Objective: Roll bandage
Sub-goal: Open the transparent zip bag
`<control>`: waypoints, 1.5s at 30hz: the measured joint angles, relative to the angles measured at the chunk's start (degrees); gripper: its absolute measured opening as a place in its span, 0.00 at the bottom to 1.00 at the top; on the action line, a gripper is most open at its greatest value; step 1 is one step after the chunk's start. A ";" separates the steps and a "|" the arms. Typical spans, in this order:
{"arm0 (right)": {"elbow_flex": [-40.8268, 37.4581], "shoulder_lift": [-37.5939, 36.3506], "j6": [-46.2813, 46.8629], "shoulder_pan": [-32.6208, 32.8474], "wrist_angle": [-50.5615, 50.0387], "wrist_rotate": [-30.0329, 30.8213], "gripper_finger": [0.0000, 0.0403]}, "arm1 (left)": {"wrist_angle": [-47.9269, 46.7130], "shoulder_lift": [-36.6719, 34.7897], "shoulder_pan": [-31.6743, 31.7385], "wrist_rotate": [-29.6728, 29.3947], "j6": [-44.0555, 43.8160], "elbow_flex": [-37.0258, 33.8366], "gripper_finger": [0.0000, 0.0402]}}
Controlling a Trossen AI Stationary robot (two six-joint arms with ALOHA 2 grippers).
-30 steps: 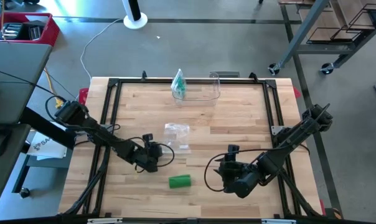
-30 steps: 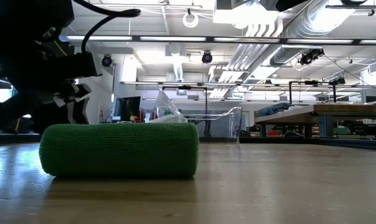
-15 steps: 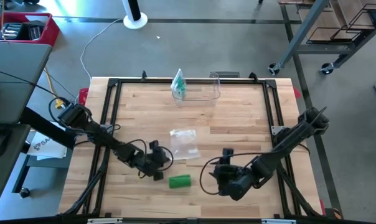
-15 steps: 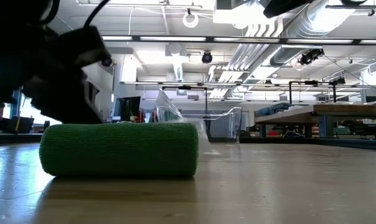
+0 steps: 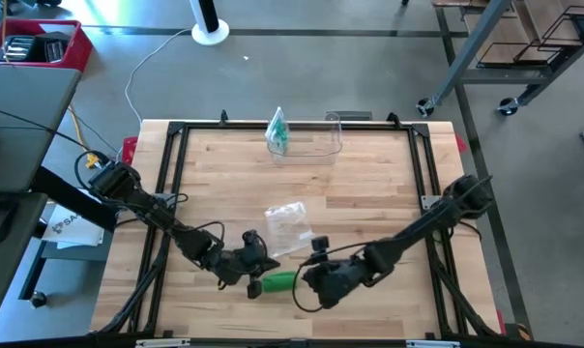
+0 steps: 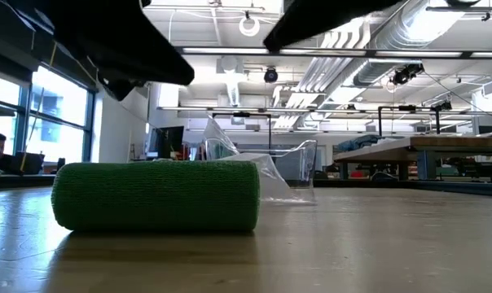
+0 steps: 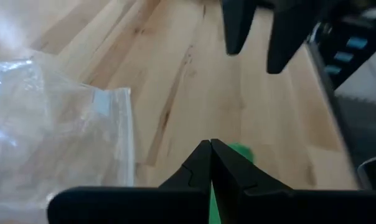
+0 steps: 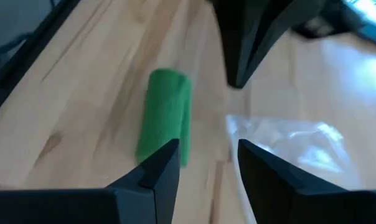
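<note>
A green bandage roll [image 5: 279, 281] lies on its side on the wooden table near the front edge, also seen in the low view [image 6: 156, 195] and the right wrist view [image 8: 166, 118]. My left gripper [image 5: 263, 263] hovers just left of and above the roll, shut with nothing between its fingers [image 7: 211, 149]. My right gripper [image 5: 301, 279] stands just right of the roll, open [image 8: 206, 155] and pointing at it from a short way off. A crumpled clear plastic bag [image 5: 287, 225] lies flat on the table just beyond the roll.
A clear plastic container [image 5: 316, 140] stands at the table's far edge, with a small bag holding something green [image 5: 277, 133] at its left end. A black frame [image 5: 171, 155] borders the table. Bare wood lies left and right of the arms.
My left gripper has shut, risen and moved toward the table's right and near edge, ending beside the roll. My right gripper has come down and toward the table's left, up to the roll. The clear bag has slid a little toward the near edge. The roll has stayed put.
</note>
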 joint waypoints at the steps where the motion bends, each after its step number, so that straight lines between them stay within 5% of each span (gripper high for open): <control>1: 0.00 0.32 0.25 -0.64 -0.20 -1.86 0.37 | -0.45 0.00 0.01 -0.01 1.39 -0.04 0.01; 6: 0.00 1.41 3.11 -2.54 -0.19 -8.44 0.35 | -5.58 0.00 2.46 1.20 7.71 -0.06 0.09; 15: 0.00 1.54 4.26 -1.73 -1.60 -8.74 0.35 | -9.88 2.69 7.50 9.29 19.35 -0.06 0.43; 19: 0.00 1.54 5.37 -1.45 -1.90 -8.74 0.35 | -10.95 7.35 8.63 9.45 17.78 -0.10 0.50; 24: 0.00 1.54 5.12 -1.14 -2.38 -8.74 0.35 | -9.18 11.61 8.77 8.55 14.34 0.23 0.41; 31: 0.00 1.54 6.46 -1.20 -2.08 -8.72 0.35 | -9.24 10.39 7.05 7.81 10.49 -0.02 0.05; 38: 0.00 2.19 3.43 -1.10 2.10 -7.80 0.35 | -6.31 3.57 5.34 8.44 3.11 -0.01 0.12; 45: 0.00 2.19 -1.05 -1.18 7.97 -1.94 0.35 | -1.13 0.37 3.63 13.03 -0.33 -0.01 0.08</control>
